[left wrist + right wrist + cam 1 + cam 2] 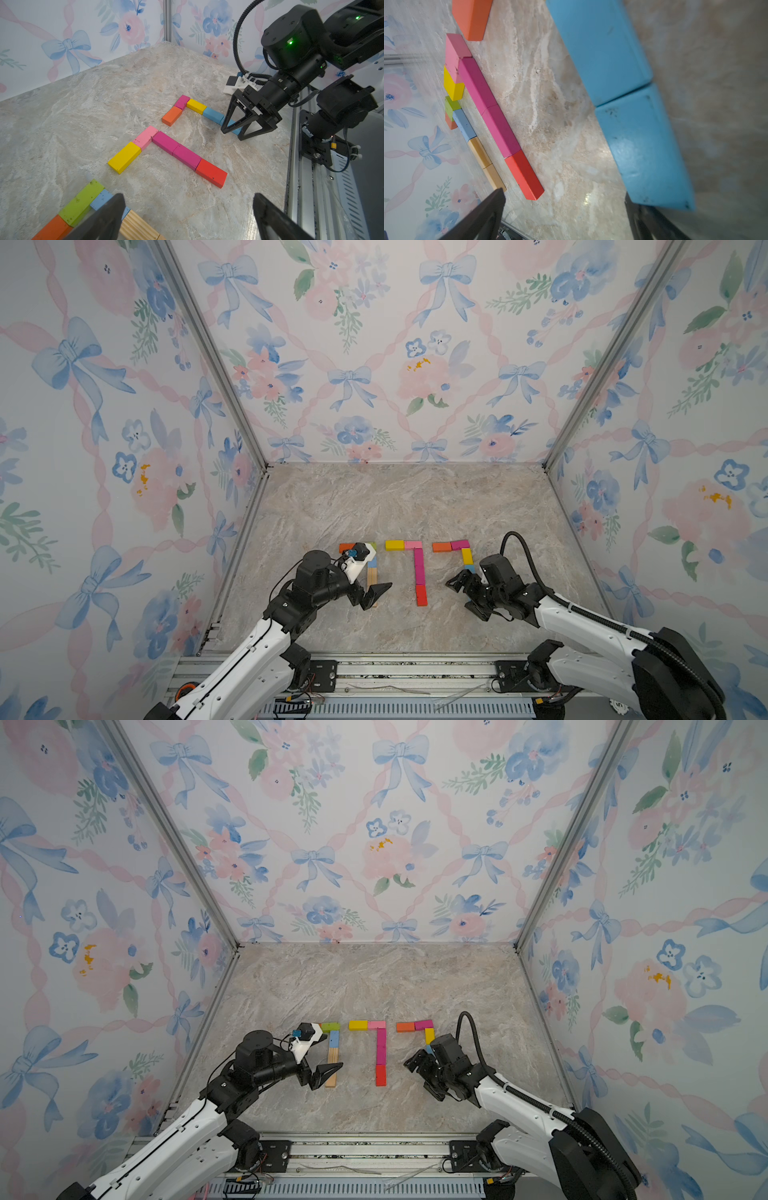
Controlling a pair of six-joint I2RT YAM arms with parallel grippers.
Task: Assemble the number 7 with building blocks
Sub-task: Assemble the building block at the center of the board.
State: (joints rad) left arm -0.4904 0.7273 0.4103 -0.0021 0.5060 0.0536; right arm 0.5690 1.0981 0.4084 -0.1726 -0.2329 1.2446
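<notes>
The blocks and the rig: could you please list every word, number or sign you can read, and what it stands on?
"7": middle blocks, laid on the table.
"7": left blocks, partly hidden.
"7": right blocks, partly hidden too.
No printed text is legible.

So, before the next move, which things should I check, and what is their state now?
1. The left claw is open and empty: ok.
2. The right claw is open and empty: ok.
3. Middle seven joined from yellow block to red block: ok.
4. Left seven's wood blocks in line with its pale blue block: ok.
5. The right claw clear of the end blue block: cannot tell; a finger stands right beside it.
</notes>
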